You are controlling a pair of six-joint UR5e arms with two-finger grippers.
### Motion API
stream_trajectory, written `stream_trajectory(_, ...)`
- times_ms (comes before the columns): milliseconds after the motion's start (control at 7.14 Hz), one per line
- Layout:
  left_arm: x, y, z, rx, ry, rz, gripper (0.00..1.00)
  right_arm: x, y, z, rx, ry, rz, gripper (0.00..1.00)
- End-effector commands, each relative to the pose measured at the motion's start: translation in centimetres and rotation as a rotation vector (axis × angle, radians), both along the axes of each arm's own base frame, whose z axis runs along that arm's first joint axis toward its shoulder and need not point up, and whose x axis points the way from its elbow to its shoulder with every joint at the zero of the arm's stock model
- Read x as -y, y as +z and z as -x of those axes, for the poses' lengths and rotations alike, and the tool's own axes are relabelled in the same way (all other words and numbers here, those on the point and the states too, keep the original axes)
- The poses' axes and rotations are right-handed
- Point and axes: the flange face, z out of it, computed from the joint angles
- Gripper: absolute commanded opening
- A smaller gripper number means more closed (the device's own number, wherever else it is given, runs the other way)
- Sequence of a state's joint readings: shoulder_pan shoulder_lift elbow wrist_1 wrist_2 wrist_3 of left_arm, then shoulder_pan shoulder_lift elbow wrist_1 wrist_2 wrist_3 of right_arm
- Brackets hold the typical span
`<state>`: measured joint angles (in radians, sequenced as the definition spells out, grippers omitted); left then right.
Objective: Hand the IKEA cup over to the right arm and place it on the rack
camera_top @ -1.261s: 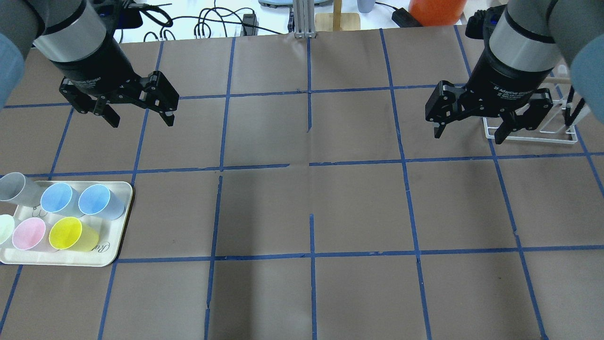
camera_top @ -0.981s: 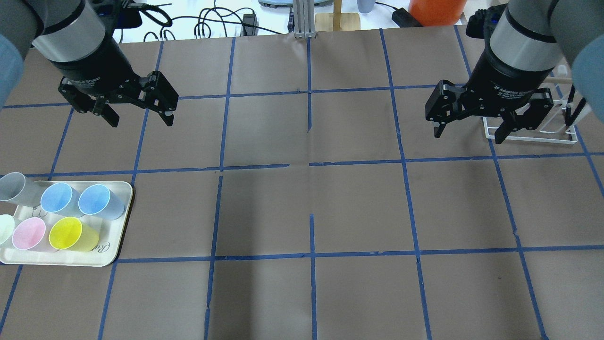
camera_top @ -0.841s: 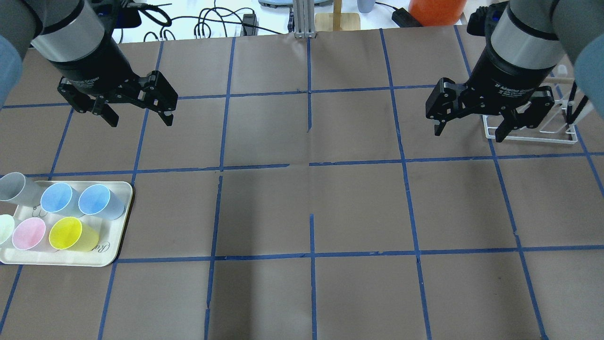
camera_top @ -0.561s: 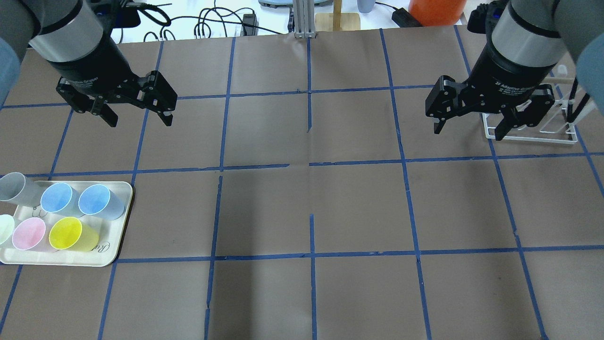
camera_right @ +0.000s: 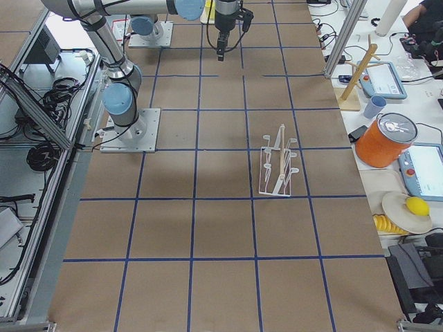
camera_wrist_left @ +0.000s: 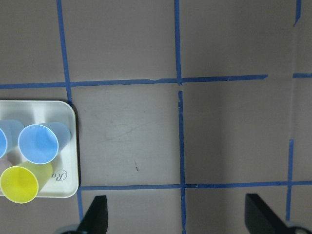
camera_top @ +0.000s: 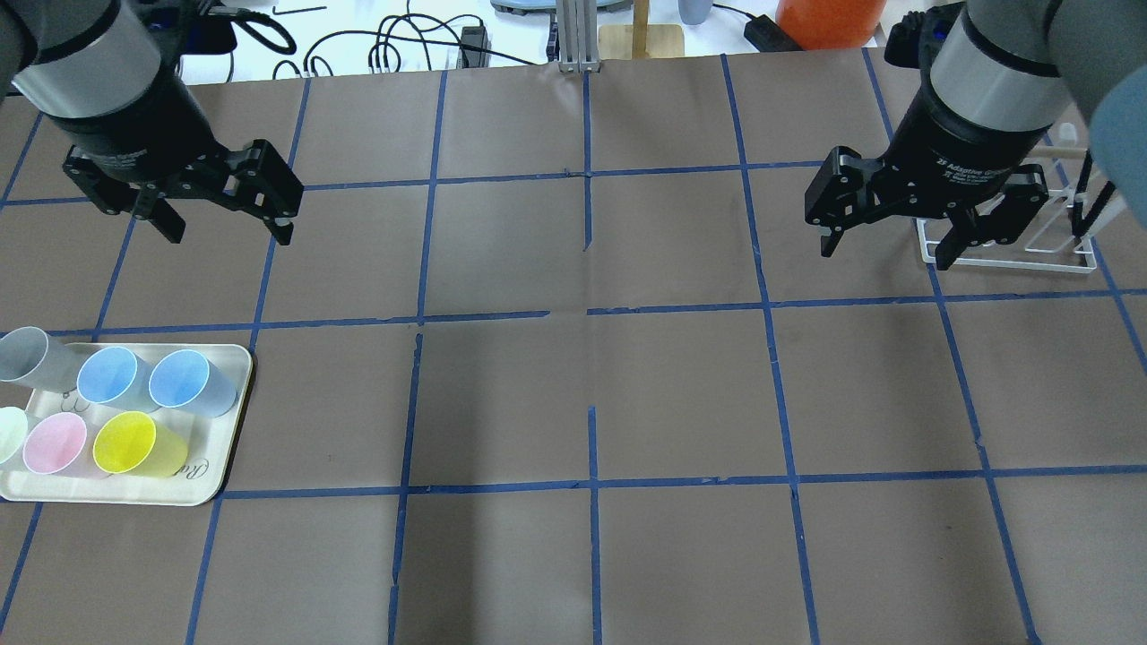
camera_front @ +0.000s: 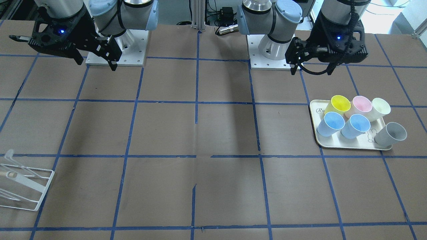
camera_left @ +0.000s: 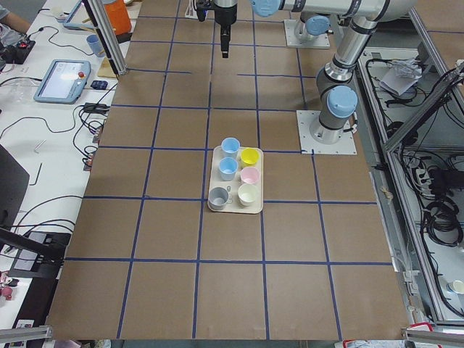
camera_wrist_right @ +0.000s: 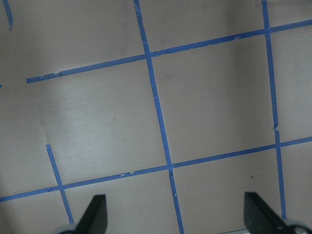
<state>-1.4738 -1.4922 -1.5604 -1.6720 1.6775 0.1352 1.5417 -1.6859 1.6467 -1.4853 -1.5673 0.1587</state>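
Note:
The IKEA cup (camera_front: 381, 107), pale cream with a greenish tint, stands upright on the cream tray (camera_front: 313, 121) next to the pink cup (camera_front: 362, 104). In the overhead view the IKEA cup (camera_top: 7, 434) is cut off by the left edge. My left gripper (camera_top: 227, 235) is open and empty, hovering high above the table, beyond the tray (camera_top: 215, 466). My right gripper (camera_top: 887, 255) is open and empty, hovering high up, well away from the white wire rack (camera_top: 1030, 262). The rack (camera_front: 30, 186) is empty. The left wrist view shows the tray's corner (camera_wrist_left: 70, 146), not the IKEA cup.
The tray also holds a yellow cup (camera_top: 125, 442), two blue cups (camera_top: 184, 380), and a grey cup (camera_top: 25, 352) leaning over its far edge. Brown paper with blue tape lines covers the table. Cables, an orange container (camera_top: 829, 20) and a wooden stand lie beyond the far edge.
My left gripper has moved to the left in the overhead view, toward the table's left side, still open. My right gripper has barely shifted. The cups have not moved.

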Motion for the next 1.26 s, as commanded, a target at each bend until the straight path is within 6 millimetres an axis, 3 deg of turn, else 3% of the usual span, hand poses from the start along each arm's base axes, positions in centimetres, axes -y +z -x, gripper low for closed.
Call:
stream_trajectory(0, -0.4, 0.4, -9.1, -0.002, -0.01, -0.031, 1.0, 0.0, -0.1, 0.0, 0.0, 0.005, -0.003, 1.0)
stream_trajectory(140, -0.2, -1.0, -14.9, -0.074, -0.027, -0.05, 1.0, 0.0, -0.1, 0.0, 0.001, 0.007, -0.001, 1.0)
stream_trajectory(280, -1.7, -2.9, -21.7, -0.106, -0.036, -0.076, 1.0, 0.0, -0.1, 0.0, 0.001, 0.005, -0.001, 1.0)
stream_trajectory(561, -4.2, -7.6, -32.0, -0.103, -0.117, -0.055, 1.0, 0.0, -0.2, 0.0, 0.003, 0.004, -0.003, 1.0)
stream_trajectory(841, -7.7, -14.8, -40.9, -0.095, -0.185, -0.002, 1.0, 0.0, -0.2, 0.0, 0.003, 0.002, -0.004, 1.0)
stream_trajectory(981, -8.5, -17.3, -43.7, -0.054, -0.228, 0.024, 1.0, -0.1, -0.2, -0.1, 0.003, 0.001, -0.004, 1.0)
stream_trajectory(1121, -8.6, -19.5, -44.6, -0.081, -0.224, 0.013, 1.0, 0.0, -0.2, 0.1, -0.006, 0.003, -0.004, 1.0)
